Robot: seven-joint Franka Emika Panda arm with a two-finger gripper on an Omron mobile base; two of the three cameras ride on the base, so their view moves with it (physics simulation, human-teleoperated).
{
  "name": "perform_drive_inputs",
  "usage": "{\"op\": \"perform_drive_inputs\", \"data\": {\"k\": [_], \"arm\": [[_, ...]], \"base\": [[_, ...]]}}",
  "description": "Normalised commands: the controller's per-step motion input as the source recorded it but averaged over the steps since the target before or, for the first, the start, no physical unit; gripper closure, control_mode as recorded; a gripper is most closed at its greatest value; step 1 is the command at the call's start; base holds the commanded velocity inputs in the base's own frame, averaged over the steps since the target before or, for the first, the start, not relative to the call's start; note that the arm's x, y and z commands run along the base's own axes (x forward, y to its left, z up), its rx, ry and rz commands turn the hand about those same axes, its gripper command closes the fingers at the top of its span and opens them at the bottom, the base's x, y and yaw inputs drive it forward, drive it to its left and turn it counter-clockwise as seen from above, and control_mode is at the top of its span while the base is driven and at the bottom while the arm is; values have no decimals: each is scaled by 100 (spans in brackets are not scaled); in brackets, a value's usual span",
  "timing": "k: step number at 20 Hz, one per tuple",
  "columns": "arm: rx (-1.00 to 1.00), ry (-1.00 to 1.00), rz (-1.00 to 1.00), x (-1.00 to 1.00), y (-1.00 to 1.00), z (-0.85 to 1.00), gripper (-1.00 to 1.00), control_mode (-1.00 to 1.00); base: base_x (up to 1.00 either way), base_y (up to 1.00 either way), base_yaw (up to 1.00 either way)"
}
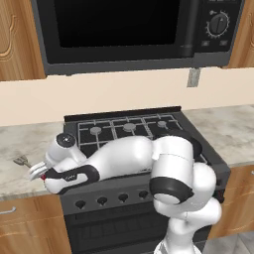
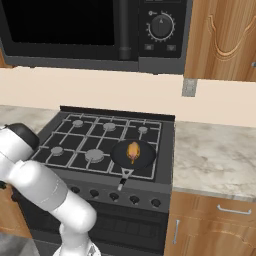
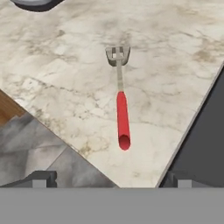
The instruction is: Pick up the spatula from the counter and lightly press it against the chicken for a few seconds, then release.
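Spatula [image 3: 121, 105] (red handle, slotted grey head) lies flat on the table [image 3: 65, 78], handle toward my released end effector [image 3: 110, 180], head pointing away

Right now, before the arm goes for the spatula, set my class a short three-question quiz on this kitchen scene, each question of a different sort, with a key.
1. True or false: the spatula lies on the counter, not yet gripped, and the jaws stand open.
2. Where is the chicken? A: in the pan on the stove. B: on the counter beside the spatula. C: held between the jaws.
3. Fill the gap: the spatula's handle is coloured ____.
Key: 1 true; 2 A; 3 red.
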Motion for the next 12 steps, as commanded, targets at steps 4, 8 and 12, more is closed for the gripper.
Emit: {"op": "perform_drive_inputs", "data": {"k": [4,8,12], "arm": [[0,3,0,8,10,-22,-100,-100],[0,4,-1,14,6,-19,-100,-100],[0,4,-1,22,7,-15,-100,-100]], "base": [[0,0,0],[0,0,0],[0,0,0]]}}
